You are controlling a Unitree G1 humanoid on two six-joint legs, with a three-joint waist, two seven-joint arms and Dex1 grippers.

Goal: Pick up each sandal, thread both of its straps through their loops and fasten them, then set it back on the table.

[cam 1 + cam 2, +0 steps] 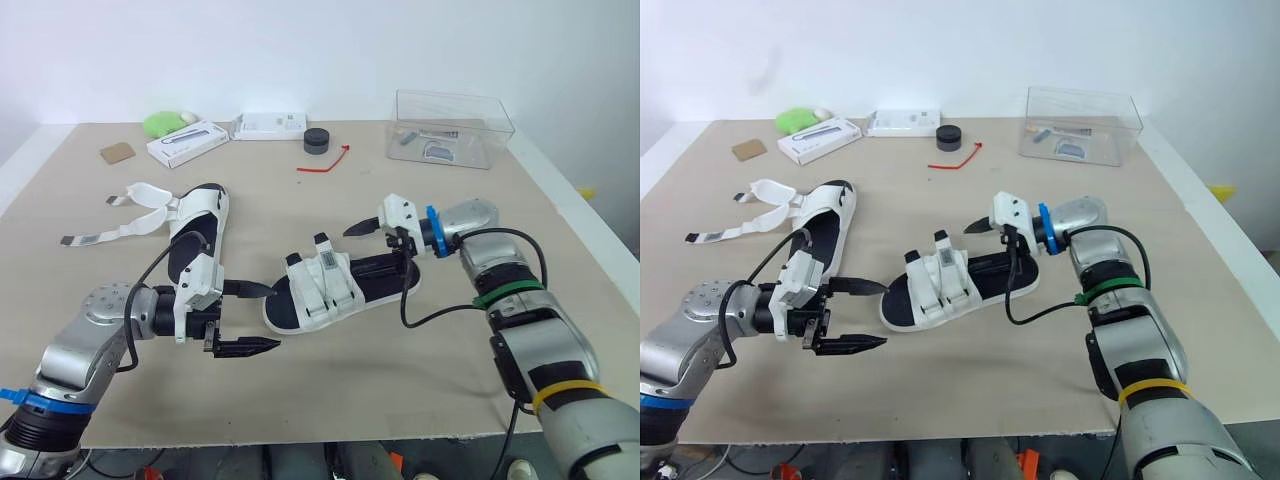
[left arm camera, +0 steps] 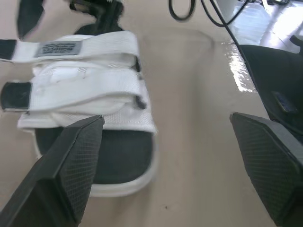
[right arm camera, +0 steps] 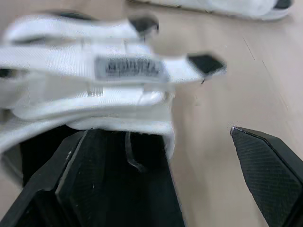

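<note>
left gripper [image 1: 272, 316] spread apart at one end of the strapped white sandal [image 1: 322, 288], right gripper [image 1: 378, 250] gaping open over the other

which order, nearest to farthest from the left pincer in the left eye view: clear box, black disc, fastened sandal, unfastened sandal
1. fastened sandal, just off the left pincer
2. unfastened sandal, on the robot's left
3. black disc, far side, middle
4. clear box, far right corner
</note>
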